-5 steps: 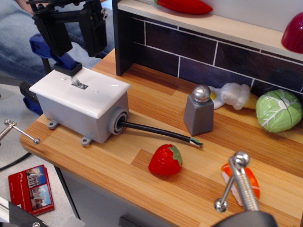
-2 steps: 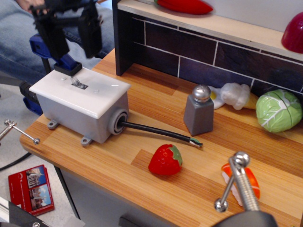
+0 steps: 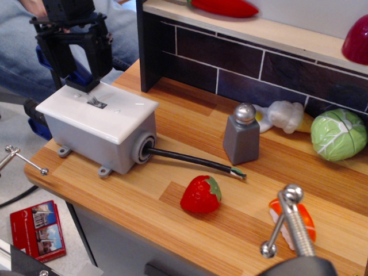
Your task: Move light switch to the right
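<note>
One gripper [image 3: 79, 57] open above light switch [image 3: 95, 102], countertop [image 3: 172, 155] edge near

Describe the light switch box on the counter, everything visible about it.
The light switch is a small silver toggle lever in a glossy white faceplate atop a grey box with mounting tabs. A black cable exits its right end. It sits at the wooden counter's left corner. The black claw hangs above, apart from it.

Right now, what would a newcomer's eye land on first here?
Probably the white-topped grey switch box at the counter's left end, its small light switch poking up. The black gripper hangs open just above and behind it. Next, the red strawberry near the front edge.
</note>
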